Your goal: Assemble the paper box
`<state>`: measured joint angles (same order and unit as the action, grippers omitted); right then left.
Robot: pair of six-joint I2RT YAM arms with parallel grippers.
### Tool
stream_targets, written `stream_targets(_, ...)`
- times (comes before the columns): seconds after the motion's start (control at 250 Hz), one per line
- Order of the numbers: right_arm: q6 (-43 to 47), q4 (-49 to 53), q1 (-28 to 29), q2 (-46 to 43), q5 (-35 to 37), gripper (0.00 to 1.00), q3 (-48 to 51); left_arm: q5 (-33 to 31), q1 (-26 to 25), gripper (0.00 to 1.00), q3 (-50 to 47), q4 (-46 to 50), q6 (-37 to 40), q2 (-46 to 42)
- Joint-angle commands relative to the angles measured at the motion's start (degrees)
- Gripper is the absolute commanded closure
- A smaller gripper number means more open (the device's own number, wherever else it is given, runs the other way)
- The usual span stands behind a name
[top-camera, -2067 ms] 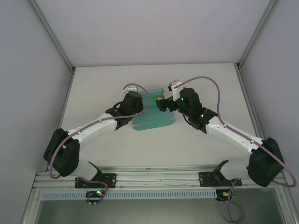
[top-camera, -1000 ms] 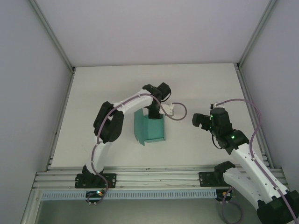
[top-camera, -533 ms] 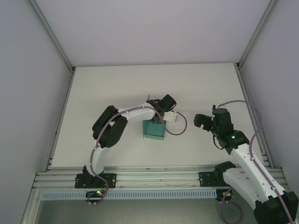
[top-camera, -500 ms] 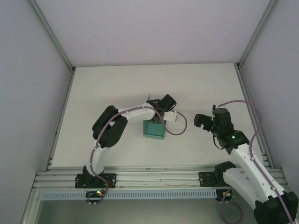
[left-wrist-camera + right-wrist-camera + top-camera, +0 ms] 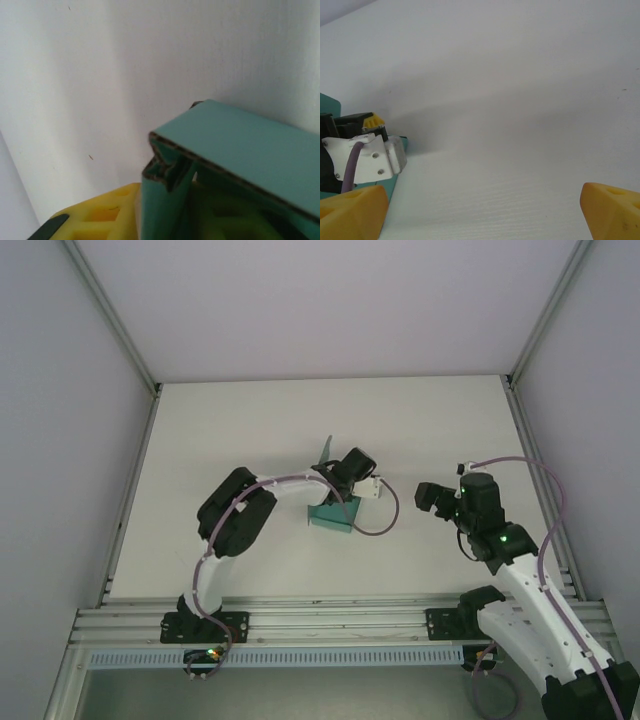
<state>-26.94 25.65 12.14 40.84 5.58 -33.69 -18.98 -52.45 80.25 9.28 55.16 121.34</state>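
The left gripper (image 5: 336, 504) is opening around one wall of the teal paper box (image 5: 329, 521); the right gripper (image 5: 424, 497) is hovering well apart, jaws spread wide.

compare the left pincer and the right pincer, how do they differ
The left pincer is at the paper box, a yellow finger pressed beside a card wall; the right pincer hangs apart from it over bare table. The left pincer is partly open at the card, while the right pincer is wide open and empty. Both have yellow fingertips.
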Motion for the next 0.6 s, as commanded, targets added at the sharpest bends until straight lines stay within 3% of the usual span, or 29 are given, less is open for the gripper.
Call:
stream_targets(0.0, -0.26, 0.01, -0.43, -1.54, -1.33, 0.0, 1.51, 7.66, 0.19, 0.62, -1.43, 7.82, 0.88, -1.34)
stream_targets(0.224, 0.65, 0.02, -0.63, -1.74, -3.69, 0.0, 1.61, 10.78, 0.18, 0.22, 1.29, 15.55, 3.3, -7.44)
stream_targets(0.315, 1.23, -0.16, -0.72, -1.23, -4.59, 0.0, 1.44, 13.69, 0.08, 0.15, 0.75, 16.8, 4.44, -10.45)
stream_targets(0.395, 1.49, -0.25, -0.8, -0.57, -5.04, 0.01, 1.26, 15.58, -0.19, 0.01, -0.26, 16.99, 5.21, -13.21)
stream_targets(0.595, 1.98, -2.06, -0.81, 1.35, -7.44, 0.01, 1.0, 15.4, -0.47, 0.0, 1.1, 18.71, 5.56, -15.14)
